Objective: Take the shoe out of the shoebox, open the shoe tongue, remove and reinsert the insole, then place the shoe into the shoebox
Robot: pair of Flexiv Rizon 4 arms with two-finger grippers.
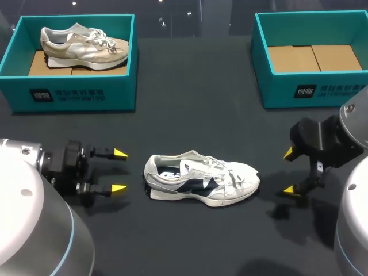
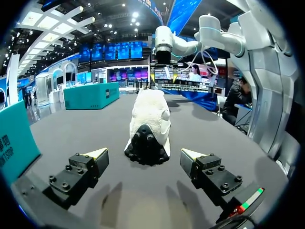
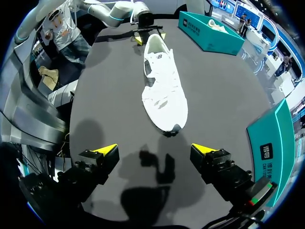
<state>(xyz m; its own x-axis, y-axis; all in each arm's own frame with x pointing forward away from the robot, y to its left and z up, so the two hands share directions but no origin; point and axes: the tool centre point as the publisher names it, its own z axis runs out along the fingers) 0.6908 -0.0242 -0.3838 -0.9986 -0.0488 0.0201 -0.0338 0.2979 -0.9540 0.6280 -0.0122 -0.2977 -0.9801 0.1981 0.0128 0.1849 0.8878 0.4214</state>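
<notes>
A: Where was the white-and-navy lace-up sneaker (image 1: 201, 179)?
B: Out of any box, upright on its sole near the middle of the black desk (image 1: 190, 103), heel left, toe right.
A: And the jaws?
B: Both were wide open, holding nothing. The left jaws sat just left of the heel, not touching it. The right jaws stood a little right of the toe.
A: How would it handle?
B: Light, I judged, with a soft upper, a floppy tongue and a stiffer sole. Pinch the heel collar to steady it. The loose laces could snag.
A: The boxes?
B: Both teal cardboard, at the far edge. The left shoebox (image 1: 75, 95) held a beige sneaker (image 1: 83, 46), and the right shoebox (image 1: 322, 92) showed its brown floor.
</notes>
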